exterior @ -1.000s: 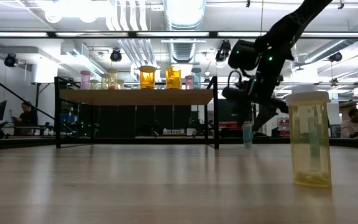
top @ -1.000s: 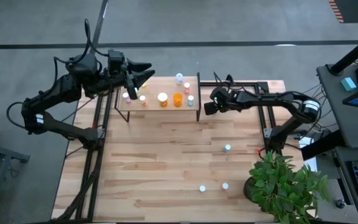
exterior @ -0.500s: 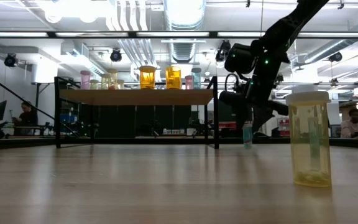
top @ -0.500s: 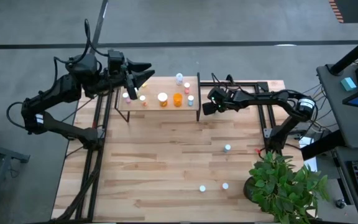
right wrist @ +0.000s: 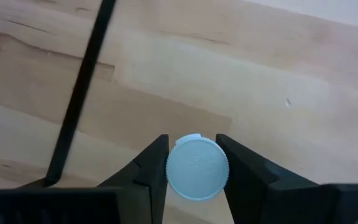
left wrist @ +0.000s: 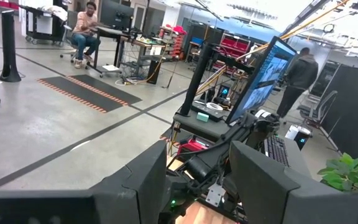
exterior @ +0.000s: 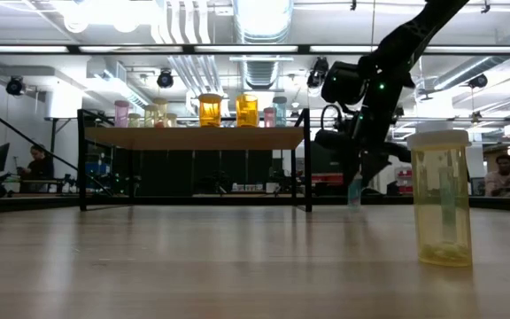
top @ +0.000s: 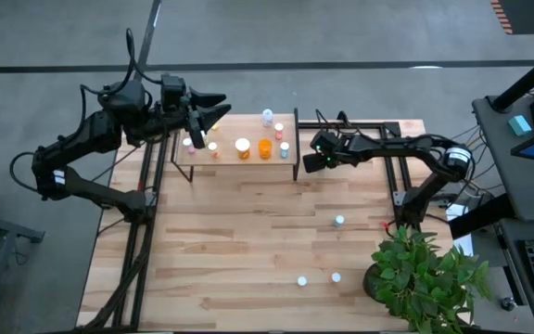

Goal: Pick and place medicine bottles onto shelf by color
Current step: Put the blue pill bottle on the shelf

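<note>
Left gripper [top: 213,109] parked above shelf's [top: 225,156] left end, fingers apart, holding nothing. Shelf: light-wood board, thin black legs, round-capped bottles lined along top. Right gripper [top: 308,160] just off shelf's right edge, clamped on pale-blue bottle [right wrist: 197,168]. Plank table [top: 248,241] in front with three capped bottles on it.

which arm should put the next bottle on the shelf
Right. Its gripper is already shut on a pale blue bottle beside the shelf. The left gripper holds nothing.
</note>
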Motion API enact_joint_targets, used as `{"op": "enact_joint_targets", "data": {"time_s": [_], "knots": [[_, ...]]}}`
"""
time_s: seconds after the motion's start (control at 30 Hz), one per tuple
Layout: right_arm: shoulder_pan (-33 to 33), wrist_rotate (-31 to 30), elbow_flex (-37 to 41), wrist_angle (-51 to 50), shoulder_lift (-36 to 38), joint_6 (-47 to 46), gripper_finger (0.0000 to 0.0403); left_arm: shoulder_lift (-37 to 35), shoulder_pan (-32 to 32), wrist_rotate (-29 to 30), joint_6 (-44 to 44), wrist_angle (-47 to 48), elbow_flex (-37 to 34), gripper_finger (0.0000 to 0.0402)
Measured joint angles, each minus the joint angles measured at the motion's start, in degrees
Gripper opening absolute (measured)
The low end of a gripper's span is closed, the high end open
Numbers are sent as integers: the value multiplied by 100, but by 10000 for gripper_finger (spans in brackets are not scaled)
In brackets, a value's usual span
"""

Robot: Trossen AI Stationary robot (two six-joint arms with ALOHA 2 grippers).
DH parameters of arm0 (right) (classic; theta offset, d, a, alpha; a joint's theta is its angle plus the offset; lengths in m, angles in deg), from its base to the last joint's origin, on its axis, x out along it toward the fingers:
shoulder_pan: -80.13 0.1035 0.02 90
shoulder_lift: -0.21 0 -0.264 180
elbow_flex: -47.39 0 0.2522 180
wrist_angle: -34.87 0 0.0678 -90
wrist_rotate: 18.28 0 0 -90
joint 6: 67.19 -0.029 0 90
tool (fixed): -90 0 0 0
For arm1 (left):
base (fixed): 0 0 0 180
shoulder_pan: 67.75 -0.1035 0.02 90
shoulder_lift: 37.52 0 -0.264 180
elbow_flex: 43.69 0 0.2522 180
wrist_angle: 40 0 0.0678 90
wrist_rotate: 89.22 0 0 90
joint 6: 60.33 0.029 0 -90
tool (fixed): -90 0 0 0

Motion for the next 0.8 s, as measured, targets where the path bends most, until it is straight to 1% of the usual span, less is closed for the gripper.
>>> {"op": "enact_joint_targets", "data": {"time_s": [0.27,0.43,0.53,0.63,0.8], "knots": [[0,-46,-2,-77,399,37,117,0,0,0,2,1,0,160],[-1,-50,-102,-234,886,36,117,11,0,0,2,0,2,160],[-2,-153,-527,-587,1112,239,117,35,0,0,4,0,2,160],[-2,-184,-1168,-917,1189,547,117,67,0,0,4,0,2,160],[-44,-421,-2500,-1918,976,1093,117,102,0,0,4,2,2,160]]}}
